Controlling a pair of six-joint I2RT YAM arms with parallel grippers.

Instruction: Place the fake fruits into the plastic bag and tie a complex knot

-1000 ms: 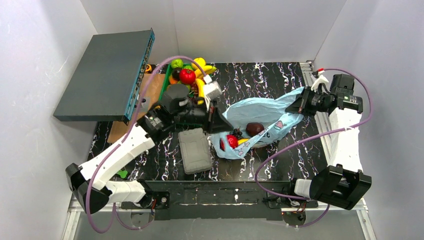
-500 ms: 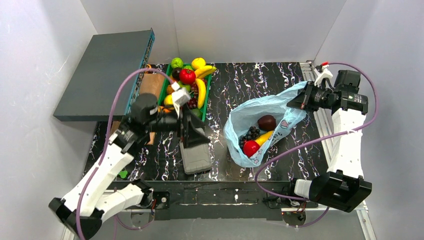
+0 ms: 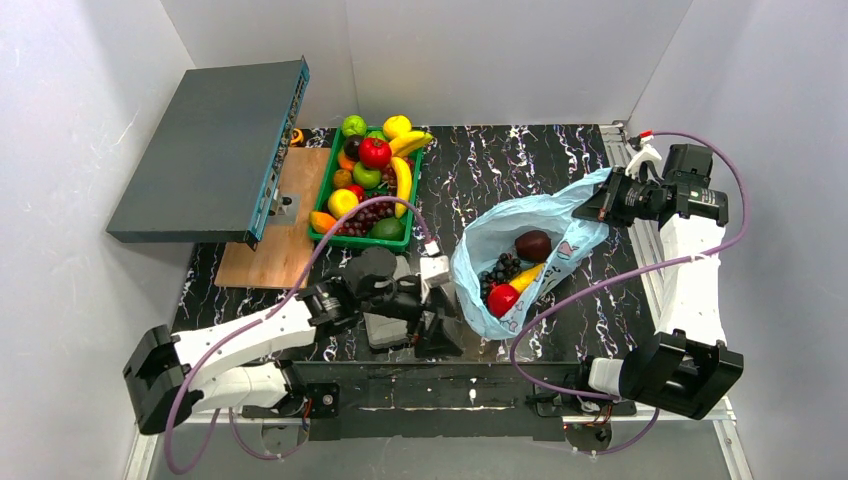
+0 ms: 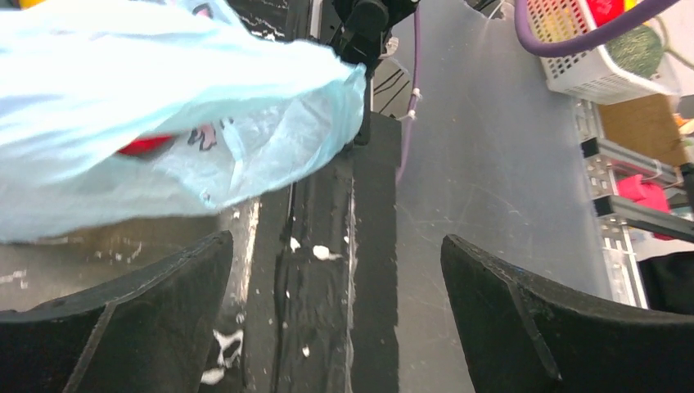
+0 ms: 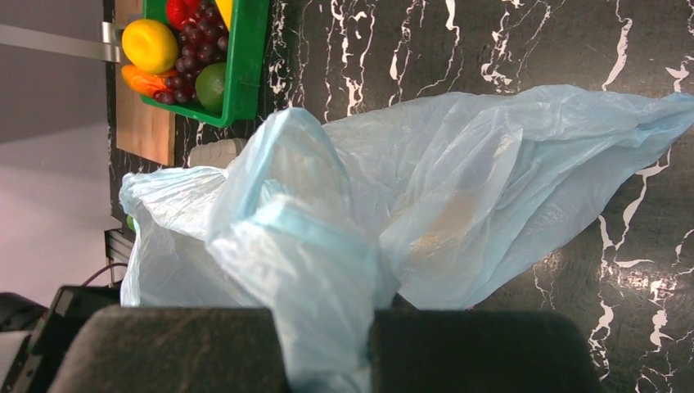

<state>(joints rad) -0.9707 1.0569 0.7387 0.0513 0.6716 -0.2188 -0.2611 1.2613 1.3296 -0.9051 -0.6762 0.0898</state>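
Observation:
The light-blue plastic bag [image 3: 480, 235] lies right of centre with its mouth open. A dark plum [image 3: 533, 244], grapes [image 3: 500, 268], a banana [image 3: 527, 275] and a red apple [image 3: 502, 297] lie inside it. My right gripper [image 3: 603, 203] is shut on the bag's far-right edge, and the plastic is pinched between its fingers [image 5: 327, 352]. My left gripper [image 3: 440, 322] is open and empty, low beside the bag's near-left corner [image 4: 164, 123]. More fake fruits [image 3: 375, 152] fill the green tray [image 3: 318, 200]. No knot is in view.
A grey ribbed case [image 3: 385, 325] lies partly under my left arm. A large dark flat box [image 3: 205, 150] stands tilted at the back left above a wooden board [image 3: 285, 240]. The table's front edge [image 4: 360, 246] is right below my left gripper. White walls enclose the table.
My left arm has left the bag's left edge and swung past the case to the table's near edge, jaws now wide open. The bag's mouth has gaped wider and the fruits have settled.

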